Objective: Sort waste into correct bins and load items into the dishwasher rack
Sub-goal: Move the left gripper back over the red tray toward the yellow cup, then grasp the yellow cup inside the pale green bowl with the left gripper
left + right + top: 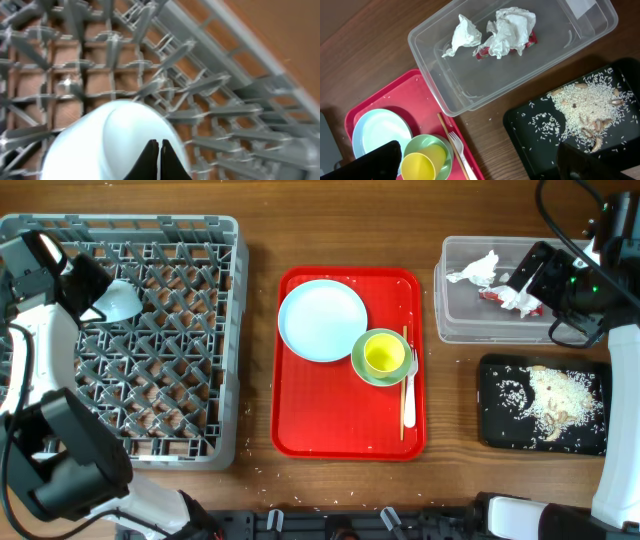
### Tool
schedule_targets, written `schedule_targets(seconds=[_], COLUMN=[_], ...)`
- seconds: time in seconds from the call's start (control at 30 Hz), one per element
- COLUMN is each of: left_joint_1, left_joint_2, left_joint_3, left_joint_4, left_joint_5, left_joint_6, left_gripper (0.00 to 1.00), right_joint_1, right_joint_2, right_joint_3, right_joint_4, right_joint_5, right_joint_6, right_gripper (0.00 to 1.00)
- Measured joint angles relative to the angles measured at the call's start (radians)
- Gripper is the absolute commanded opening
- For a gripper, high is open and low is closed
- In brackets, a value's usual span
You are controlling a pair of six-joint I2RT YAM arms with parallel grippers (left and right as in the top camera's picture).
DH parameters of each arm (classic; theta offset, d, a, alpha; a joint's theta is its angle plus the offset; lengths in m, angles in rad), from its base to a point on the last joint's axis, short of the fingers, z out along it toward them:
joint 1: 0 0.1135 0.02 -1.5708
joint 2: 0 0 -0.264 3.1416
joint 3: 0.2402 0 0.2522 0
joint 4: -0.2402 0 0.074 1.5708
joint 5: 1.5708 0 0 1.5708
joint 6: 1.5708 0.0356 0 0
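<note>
The grey dishwasher rack (200, 240) fills the left. A small white bowl (120, 300) lies in it, and my left gripper (88, 288) is at the bowl. In the left wrist view its fingertips (159, 147) meet, shut, in front of the bowl (100, 145), with nothing seen between them. My right gripper (528, 278) hangs open and empty over the clear tub (450, 325), which holds tissues (510, 27) and a red wrapper (532, 40). Rice (555, 400) lies in the black tray (495, 430). The blue plate (322, 320), the green bowl (358, 362) with the yellow cup (383, 354), the chopsticks (404, 345) and the fork (410, 400) sit on the red tray.
The red serving tray (300, 420) lies mid-table between the rack and the bins. Loose rice grains dot the wood by the clear tub and the black tray. The clear tub and the black tray stand close together at the right.
</note>
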Motion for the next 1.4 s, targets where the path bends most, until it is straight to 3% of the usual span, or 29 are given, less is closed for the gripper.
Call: schedule_targets(seconds=[0.2,0.37,0.4,0.47,0.53,0.57,0.67,0.7,0.83,0.93,1.0,1.07,1.17,1.3,1.4], left_joint_1=[0.027,0.105,0.122,0.123,0.091,0.044,-0.152,-0.291,-0.652,-0.837,-0.901,-0.948,-0.951,-0.951,-0.951], left_joint_2=[0.037,-0.086,-0.161,-0.334,-0.408,-0.432,-0.436,-0.422,-0.343,-0.231,-0.171,-0.103,-0.034,0.041,0.094], left_joint_3=[0.003,-0.002,-0.002,-0.001,0.005,0.007,0.005,0.004,0.003,0.001,0.001,0.000,0.000,0.001,0.000], left_joint_4=[-0.102,-0.183,-0.183,-0.195,-0.267,-0.329,-0.475,-0.505,-0.477,-0.437,-0.382,-0.333,-0.274,-0.257,-0.259], left_joint_5=[-0.037,0.012,0.083,0.316,0.493,0.570,0.683,0.689,0.501,0.302,0.200,0.087,-0.032,-0.078,-0.089], left_joint_6=[0.038,-0.028,-0.054,-0.117,-0.141,-0.150,-0.076,-0.049,-0.005,-0.033,-0.045,-0.067,-0.121,-0.132,-0.132], left_gripper=[0.04,0.04,0.11,0.55,0.89,1.00,1.00,1.00,0.99,0.72,0.63,0.61,0.46,0.49,0.45], right_joint_1=[0.000,0.000,0.000,0.000,0.000,0.000,0.000,0.000,0.000,0.000,0.000,0.000,0.000,0.000,0.000], right_joint_2=[0.000,0.000,0.000,0.000,0.000,0.000,0.000,0.000,0.000,0.000,0.000,0.000,0.000,0.000,0.000], right_joint_3=[0.000,0.000,0.000,0.000,0.000,0.000,0.000,0.000,0.000,0.000,0.000,0.000,0.000,0.000,0.000], right_joint_4=[-0.001,0.000,-0.001,0.000,0.000,-0.001,0.000,0.000,-0.001,-0.001,0.000,0.000,0.000,0.000,0.000], right_joint_5=[0.000,0.000,0.000,0.000,0.000,0.000,0.000,0.000,0.000,0.000,0.000,0.000,0.000,0.000,0.000], right_joint_6=[0.000,0.000,0.000,0.000,0.000,0.000,0.000,0.000,0.000,0.000,0.000,0.000,0.000,0.000,0.000], right_gripper=[1.00,1.00,1.00,1.00,1.00,1.00,1.00,1.00,1.00,1.00,1.00,1.00,1.00,1.00,1.00])
